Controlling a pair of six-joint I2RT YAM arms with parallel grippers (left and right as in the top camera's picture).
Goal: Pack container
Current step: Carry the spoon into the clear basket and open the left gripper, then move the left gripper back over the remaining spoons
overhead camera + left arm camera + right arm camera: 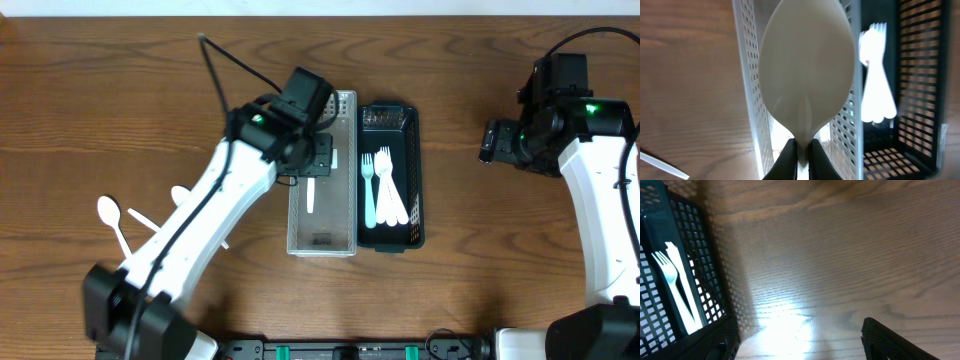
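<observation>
Left gripper (800, 150) pinches a white spoon (807, 70) above the grey basket (345, 110). Forks (388, 185) already lie in the black basket (415, 130); spoons (110, 213) remain on the table (100, 100) at left. Right gripper (800, 342) stands wide, empty.

White spoon (807, 75) is hanging bowl-up over the long grey mesh basket (338, 225). Black basket (415, 140) right beside it has white forks (385, 185) lying flat inside.
</observation>
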